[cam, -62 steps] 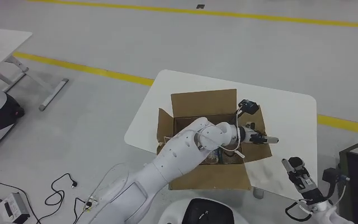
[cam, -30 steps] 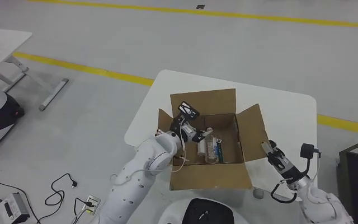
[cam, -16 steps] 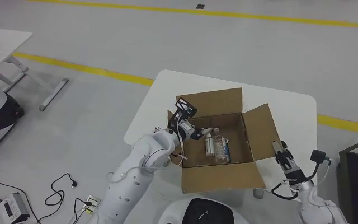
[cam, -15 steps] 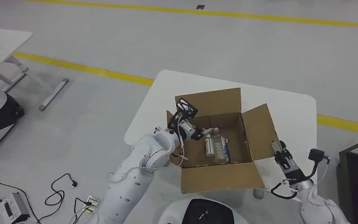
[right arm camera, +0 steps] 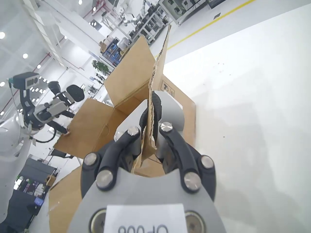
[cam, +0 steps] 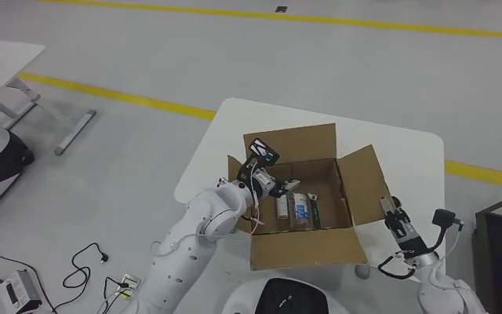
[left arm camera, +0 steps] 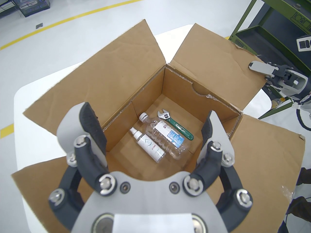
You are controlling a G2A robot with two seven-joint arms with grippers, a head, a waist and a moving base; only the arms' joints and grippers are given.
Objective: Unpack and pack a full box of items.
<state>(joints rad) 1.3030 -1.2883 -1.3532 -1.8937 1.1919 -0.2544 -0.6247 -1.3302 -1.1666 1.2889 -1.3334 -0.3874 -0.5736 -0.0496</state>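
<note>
Box (cam: pixel 306 248) slid — right pincer (right arm camera: pixel 151 106) grips flap (cam: pixel 362 182).

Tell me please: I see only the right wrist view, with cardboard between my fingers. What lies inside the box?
Observer: Three things lie on the floor of the box: a white spray bottle, a clear plastic bottle and a green-handled wrench.
Operator: Does the left gripper hold anything?
Observer: No. The left gripper is above the opening, its fingers open and empty.
Operator: Which flap do I pinch?
Observer: The right gripper pinches the flap on the robot's right side.
</note>
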